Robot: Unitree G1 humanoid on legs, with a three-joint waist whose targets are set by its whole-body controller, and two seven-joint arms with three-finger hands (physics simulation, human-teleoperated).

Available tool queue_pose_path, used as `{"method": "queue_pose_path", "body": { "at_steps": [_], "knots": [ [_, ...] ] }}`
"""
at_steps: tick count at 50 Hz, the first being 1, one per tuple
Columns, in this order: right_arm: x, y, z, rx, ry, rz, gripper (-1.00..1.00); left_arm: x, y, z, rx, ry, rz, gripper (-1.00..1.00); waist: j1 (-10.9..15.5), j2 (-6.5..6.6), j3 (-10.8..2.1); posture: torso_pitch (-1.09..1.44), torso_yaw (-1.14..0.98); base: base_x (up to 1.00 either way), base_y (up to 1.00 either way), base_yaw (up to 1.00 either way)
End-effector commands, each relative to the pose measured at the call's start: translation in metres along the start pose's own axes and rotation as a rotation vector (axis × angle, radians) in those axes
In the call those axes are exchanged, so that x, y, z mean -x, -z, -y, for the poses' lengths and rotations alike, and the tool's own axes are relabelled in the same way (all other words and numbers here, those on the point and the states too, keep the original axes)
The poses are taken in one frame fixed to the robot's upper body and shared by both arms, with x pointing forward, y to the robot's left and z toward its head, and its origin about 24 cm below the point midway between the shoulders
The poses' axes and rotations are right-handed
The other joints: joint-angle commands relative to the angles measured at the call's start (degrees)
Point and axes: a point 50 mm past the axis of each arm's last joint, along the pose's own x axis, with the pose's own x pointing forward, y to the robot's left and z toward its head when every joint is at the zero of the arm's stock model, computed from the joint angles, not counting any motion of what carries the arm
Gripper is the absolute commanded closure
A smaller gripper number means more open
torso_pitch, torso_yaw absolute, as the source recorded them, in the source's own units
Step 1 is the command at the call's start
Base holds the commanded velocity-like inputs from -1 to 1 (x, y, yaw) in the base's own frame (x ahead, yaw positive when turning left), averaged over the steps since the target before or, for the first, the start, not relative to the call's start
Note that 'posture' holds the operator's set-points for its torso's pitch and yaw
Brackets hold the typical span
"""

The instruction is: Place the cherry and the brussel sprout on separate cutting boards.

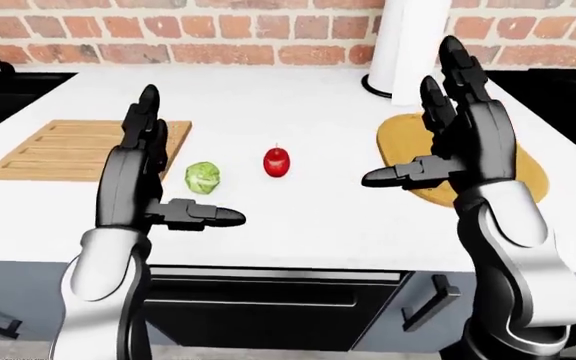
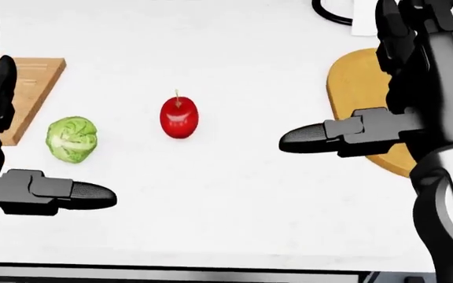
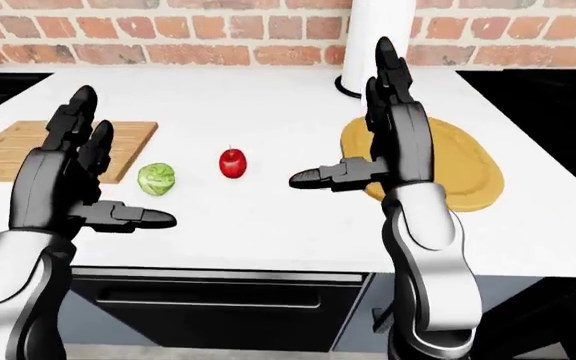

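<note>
The red cherry (image 2: 179,118) stands on the white counter (image 2: 234,194), with the green brussel sprout (image 2: 71,139) to its left. A rectangular wooden cutting board (image 1: 63,146) lies left of the sprout, and an oval yellow board (image 3: 468,161) lies right of the cherry. Both boards are bare. My left hand (image 3: 108,176) hovers open just left of and below the sprout, thumb pointing right. Over the oval board's left edge my right hand (image 1: 420,127) is open, its thumb pointing left toward the cherry. Neither hand touches anything.
A white paper towel roll (image 1: 413,45) stands above the oval board against the brick wall (image 1: 218,30). A black stove (image 1: 568,90) lies at the right, a dark sink (image 1: 3,82) at the far left. Dark cabinet fronts (image 1: 268,307) run under the counter edge.
</note>
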Motion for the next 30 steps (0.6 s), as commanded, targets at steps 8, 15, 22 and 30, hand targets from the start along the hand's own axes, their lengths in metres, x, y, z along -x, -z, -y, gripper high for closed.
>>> {"method": "queue_pose_path", "body": {
  "at_steps": [8, 15, 22, 30],
  "knots": [
    [0.0003, -0.0159, -0.0005, 0.016, -0.007, 0.080, -1.00, 0.0011, -0.0103, -0.0023, -0.012, -0.015, 0.067, -1.00, 0.3, -0.64, -1.50, 0.00, 0.00, 0.00, 0.00, 0.00],
    [0.0006, -0.0179, -0.0023, 0.028, -0.016, 0.091, -1.00, 0.0016, -0.0097, -0.0022, -0.011, -0.016, 0.067, -1.00, 0.4, -0.72, -1.64, 0.00, 0.00, 0.00, 0.00, 0.00],
    [-0.0009, -0.0111, -0.0047, 0.018, -0.011, 0.091, -1.00, 0.0039, -0.0082, -0.0047, -0.012, -0.024, 0.065, -1.00, 0.0, 0.05, -1.23, 0.00, 0.00, 0.10, 0.02, 0.00],
    [-0.0028, -0.0103, -0.0074, 0.030, -0.025, 0.078, -1.00, 0.0044, -0.0079, -0.0071, -0.014, -0.033, 0.063, -1.00, 0.2, -0.47, -1.73, 0.00, 0.00, 0.00, 0.00, 0.00]
  ]
}}
